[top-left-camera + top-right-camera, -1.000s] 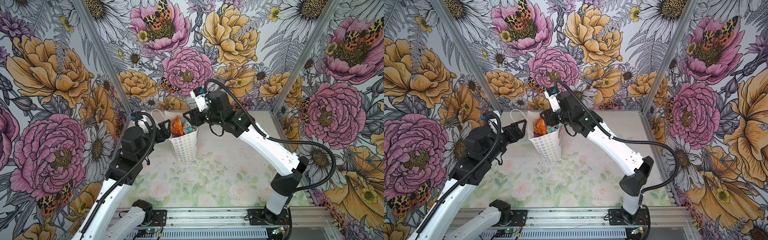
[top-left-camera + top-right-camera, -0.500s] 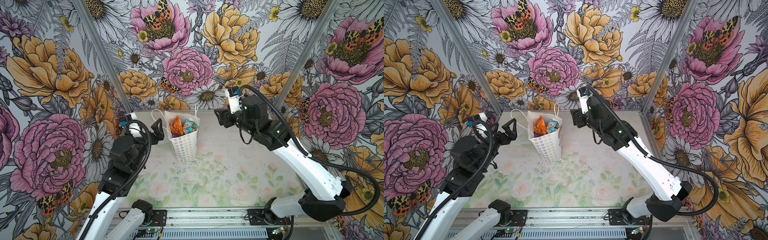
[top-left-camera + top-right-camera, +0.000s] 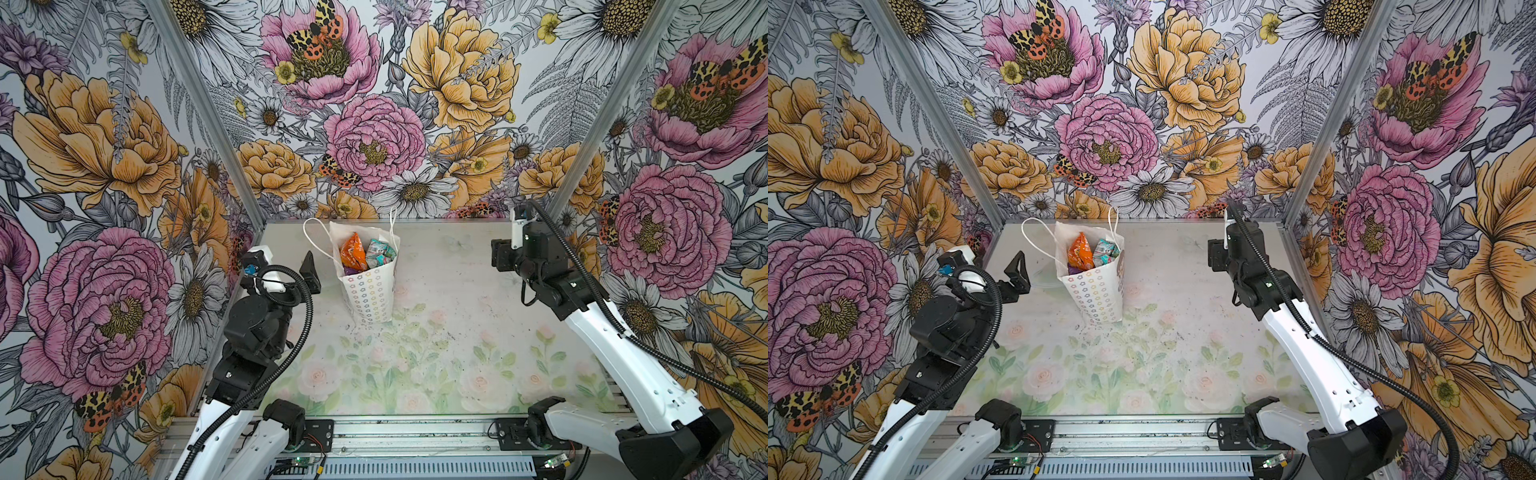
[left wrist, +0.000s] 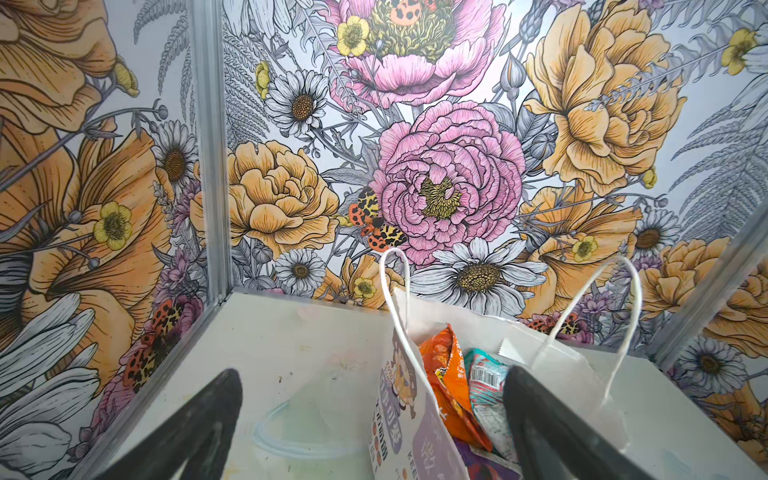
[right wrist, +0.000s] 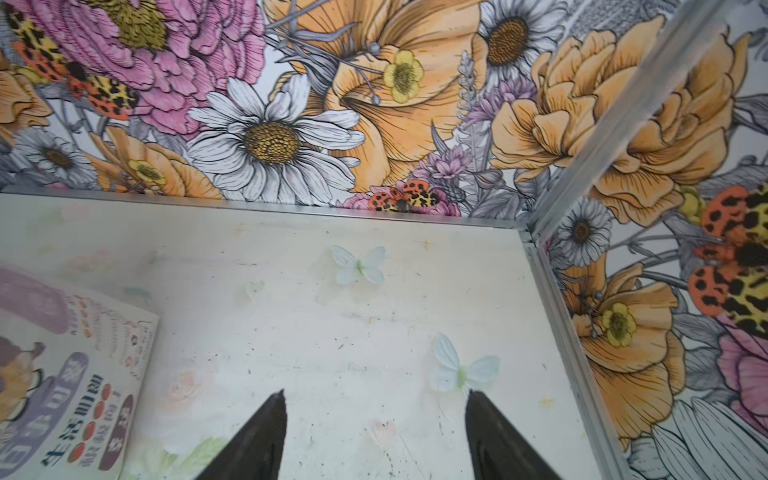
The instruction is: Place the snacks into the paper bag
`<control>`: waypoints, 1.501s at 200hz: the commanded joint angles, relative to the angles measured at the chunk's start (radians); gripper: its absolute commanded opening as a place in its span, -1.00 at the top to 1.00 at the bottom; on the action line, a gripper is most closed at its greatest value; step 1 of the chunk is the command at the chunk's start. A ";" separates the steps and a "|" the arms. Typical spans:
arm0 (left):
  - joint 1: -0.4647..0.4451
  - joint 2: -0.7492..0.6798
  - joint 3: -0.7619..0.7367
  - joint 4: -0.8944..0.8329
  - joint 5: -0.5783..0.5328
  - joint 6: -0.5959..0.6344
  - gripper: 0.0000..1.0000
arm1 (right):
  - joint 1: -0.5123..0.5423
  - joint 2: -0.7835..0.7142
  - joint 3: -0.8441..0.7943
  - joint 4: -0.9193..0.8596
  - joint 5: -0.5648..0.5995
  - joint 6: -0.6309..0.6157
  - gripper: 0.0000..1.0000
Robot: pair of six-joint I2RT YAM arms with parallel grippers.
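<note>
Probably light, slippery orange and teal plastic packets (image 3: 353, 255), pinchable by a crimped edge, sit in the flimsy white paper bag (image 3: 368, 293) upper centre of frame; left gripper (image 4: 372, 376) and right gripper (image 5: 378, 395) gape empty

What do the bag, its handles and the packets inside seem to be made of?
The bag: matte white printed paper; its walls hold sharp creases and stand stiff. The handles: thin white cord, probably twisted paper or string, too fine to tell. The packets: likely glossy plastic film, crinkled, with bright highlights.
</note>
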 commanded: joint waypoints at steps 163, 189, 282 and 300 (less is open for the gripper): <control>0.287 0.240 -0.344 0.498 0.214 -0.091 -0.98 | -0.181 0.262 -0.636 1.056 0.047 -0.163 -0.56; 0.283 0.282 -0.353 0.555 0.236 -0.110 -0.98 | -0.204 0.272 -0.717 1.181 0.037 -0.138 -0.56; 0.197 0.398 -0.357 0.636 0.175 -0.047 -0.98 | -0.296 0.392 -0.814 1.432 -0.065 -0.058 -0.67; 0.171 0.453 -0.356 0.673 0.169 -0.032 -0.98 | -0.297 0.393 -0.813 1.431 -0.065 -0.058 -0.70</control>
